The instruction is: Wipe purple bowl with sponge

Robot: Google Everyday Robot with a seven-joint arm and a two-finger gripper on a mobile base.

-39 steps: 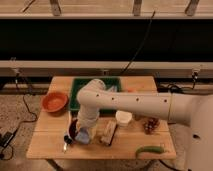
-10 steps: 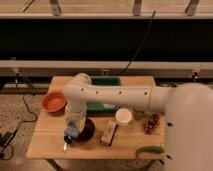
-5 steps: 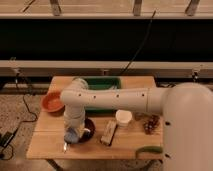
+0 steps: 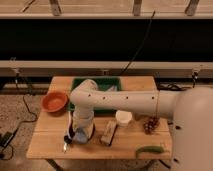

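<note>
Camera view: my pincer (image 4: 75,134) lowered over the purple bowl (image 4: 86,134).
Grip state indiscernible; bowl on the surface (image 4: 50,142) beside tan block (image 4: 108,133).

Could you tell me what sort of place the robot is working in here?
Probably a lab or test area: a small wooden table on speckled flooring, cables behind, with staged props like an orange bowl and white cup. The gripper reaches the purple bowl.

The wooden table (image 4: 50,142) carries an orange bowl (image 4: 54,101), green tray (image 4: 80,83), white cup (image 4: 123,117), tan block (image 4: 108,132), perhaps grapes (image 4: 150,125); gripper (image 4: 75,135) low at its front-left.
</note>
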